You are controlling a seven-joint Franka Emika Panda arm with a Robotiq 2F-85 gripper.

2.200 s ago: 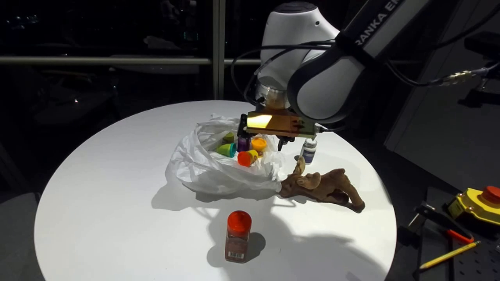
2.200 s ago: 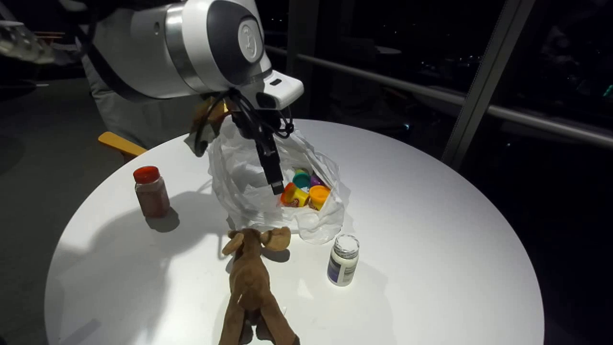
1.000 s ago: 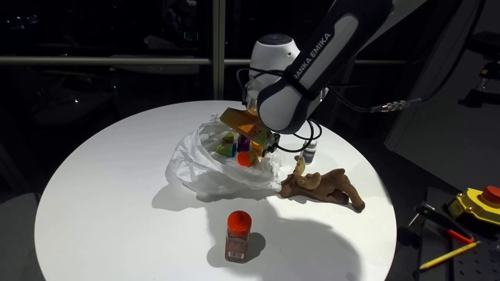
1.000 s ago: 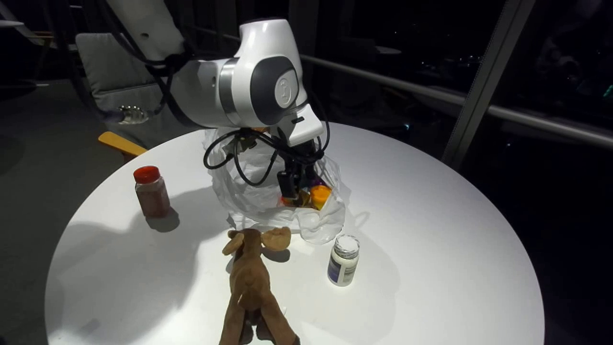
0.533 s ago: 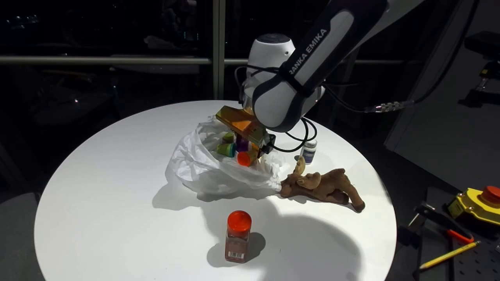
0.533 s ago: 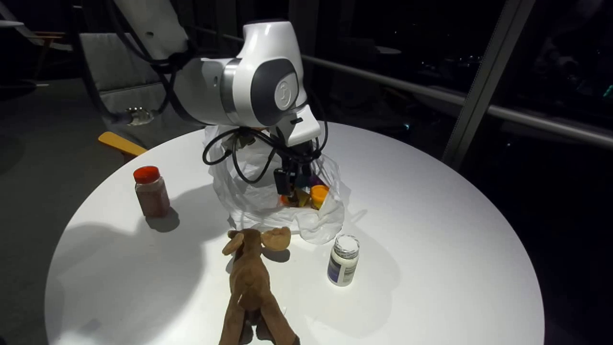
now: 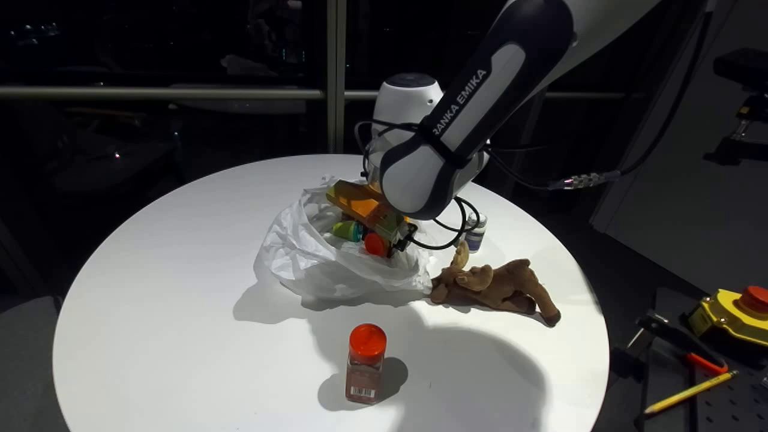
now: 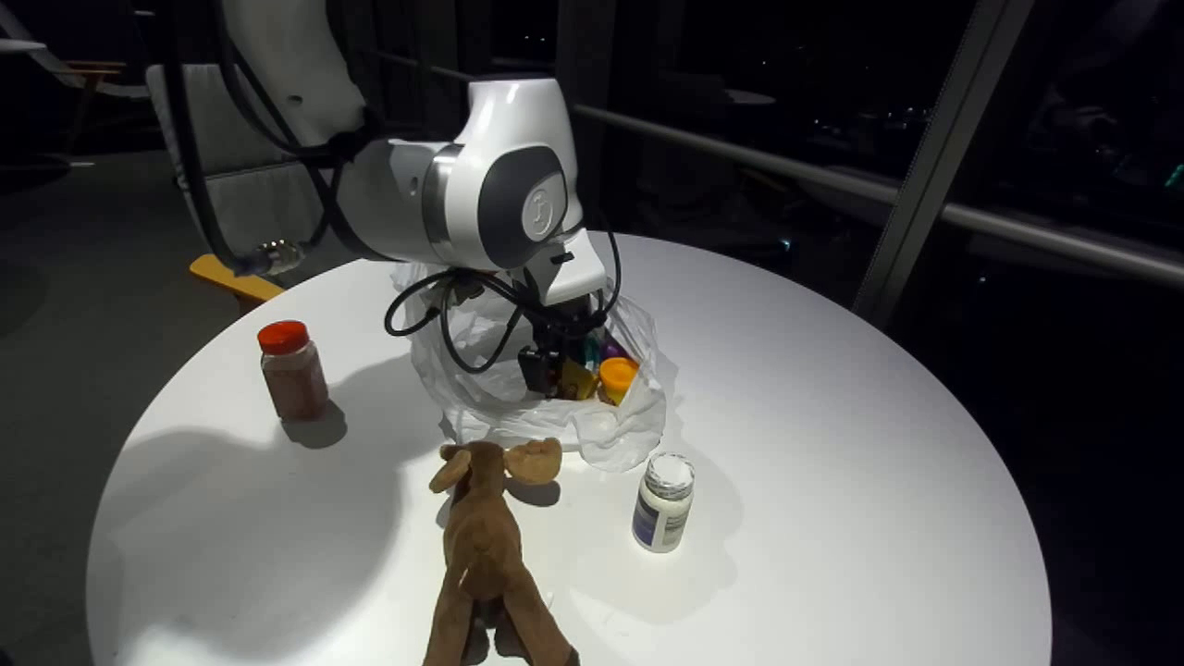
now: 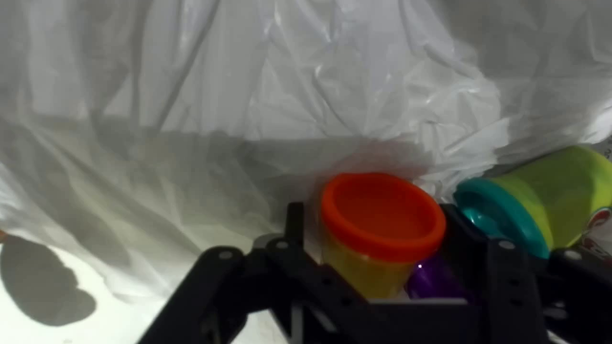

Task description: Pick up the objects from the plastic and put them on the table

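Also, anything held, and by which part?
Nothing: the end effector is open, its fingers astride the red-lidded tub, a gap showing at one side.

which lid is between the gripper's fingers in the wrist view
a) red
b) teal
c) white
a, the wrist view shows the red lid between the two black fingers, with the teal lid outside them.

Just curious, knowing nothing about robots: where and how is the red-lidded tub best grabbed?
Probably across the round sides of the red-lidded tub, from above through the mouth of the plastic bag. The tub lies tipped with its lid exposed, and the claw straddles it, a gap showing on one side.
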